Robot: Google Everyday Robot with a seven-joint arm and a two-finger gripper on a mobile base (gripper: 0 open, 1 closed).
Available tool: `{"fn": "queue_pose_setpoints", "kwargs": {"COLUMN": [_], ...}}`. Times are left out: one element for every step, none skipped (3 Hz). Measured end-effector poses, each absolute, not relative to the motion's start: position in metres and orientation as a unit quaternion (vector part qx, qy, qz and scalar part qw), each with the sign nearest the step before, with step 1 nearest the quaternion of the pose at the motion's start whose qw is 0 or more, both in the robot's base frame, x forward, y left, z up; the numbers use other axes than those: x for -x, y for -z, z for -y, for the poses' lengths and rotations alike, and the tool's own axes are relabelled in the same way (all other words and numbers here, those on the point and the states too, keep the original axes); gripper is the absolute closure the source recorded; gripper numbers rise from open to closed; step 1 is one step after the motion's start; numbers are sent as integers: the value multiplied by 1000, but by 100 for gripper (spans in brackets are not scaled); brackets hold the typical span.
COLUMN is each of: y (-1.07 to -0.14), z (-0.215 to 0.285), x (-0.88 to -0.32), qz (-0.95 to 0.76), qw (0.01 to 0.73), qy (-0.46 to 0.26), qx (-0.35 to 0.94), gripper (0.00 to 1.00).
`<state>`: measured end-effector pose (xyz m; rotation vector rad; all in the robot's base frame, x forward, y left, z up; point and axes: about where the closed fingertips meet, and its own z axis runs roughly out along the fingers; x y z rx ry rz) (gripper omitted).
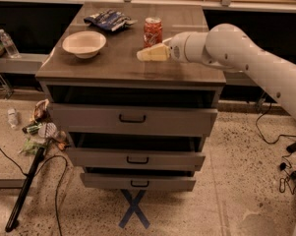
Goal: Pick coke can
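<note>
The coke can point(153, 31) is a small red can with white lettering and a silver top. It stands upright near the middle of the brown cabinet top point(108, 63). My gripper point(148, 54) is pale yellow and reaches in from the right on a white arm point(236, 50). It hovers just in front of the can, low over the cabinet top, pointing left. It holds nothing that I can see.
A white bowl point(84, 44) sits at the left of the top, and a blue-and-white snack bag point(108, 18) lies behind it, left of the can. Below are three partly open drawers point(133, 118). Clutter and a cable lie on the floor at left.
</note>
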<state>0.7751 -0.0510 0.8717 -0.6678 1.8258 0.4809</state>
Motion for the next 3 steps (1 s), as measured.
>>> {"fn": "queue_pose_setpoints", "kwargs": {"y": [-862,-874,-885], "z": [59,60,46], "x": [-798,-815,-824], "qz": [-768,-756,-741], "qw": [551,574,587], "qy": [-194,-183,-197], "qx": [261,256,260], "gripper": [0,0,0]}}
